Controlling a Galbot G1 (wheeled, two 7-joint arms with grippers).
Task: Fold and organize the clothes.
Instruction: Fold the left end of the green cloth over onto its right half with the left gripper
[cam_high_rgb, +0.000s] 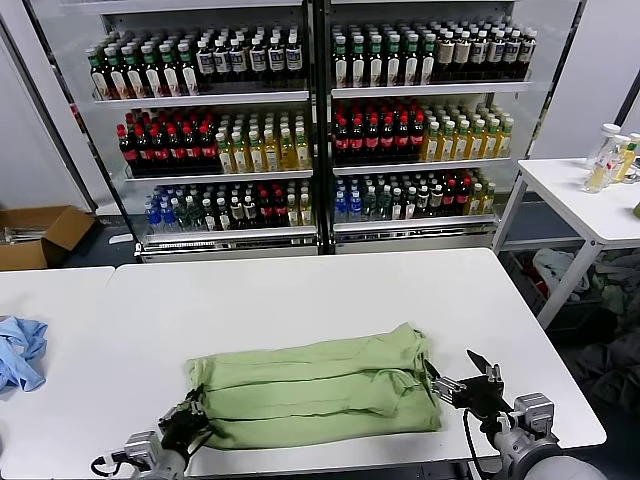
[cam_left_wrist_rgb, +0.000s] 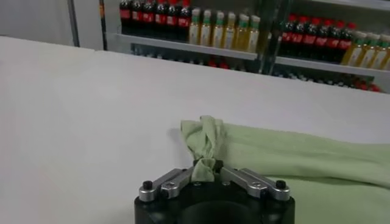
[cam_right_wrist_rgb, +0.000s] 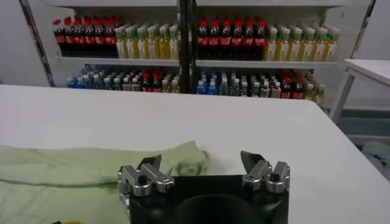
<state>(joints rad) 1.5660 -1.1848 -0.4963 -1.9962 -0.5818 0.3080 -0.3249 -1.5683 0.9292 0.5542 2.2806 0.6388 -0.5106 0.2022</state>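
Far left edge of the white bench (cam_high_rgb: 300, 300): a light blue cloth (cam_high_rgb: 20, 352), crumpled, well apart from the work.

Near-left: left gripper (cam_high_rgb: 186, 418) sat at the near-left corner of the green shirt (cam_high_rgb: 320, 385), jaws closed on a bunched tuft of fabric, per the left wrist view (cam_left_wrist_rgb: 206, 170), where the cloth puckered up between the fingers.

Centre: shirt lay as a long band, already folded lengthwise, running left-right along the near part of the bench. No collar or chest graphic showing.

Near-right: right gripper (cam_high_rgb: 470, 385) was just beside the shirt's right end, jaws wide open, nothing held; in the right wrist view (cam_right_wrist_rgb: 201, 173) the shirt's corner lay near its left finger, apparently not between the jaws.

Far side: drinks shelves (cam_high_rgb: 320, 120), not involved.

Step in hand, prob.: securing the left end for the next fold. Next move would need the left gripper to pull the shirt left, the right staying open and empty, w/o the stacked layers slipping.
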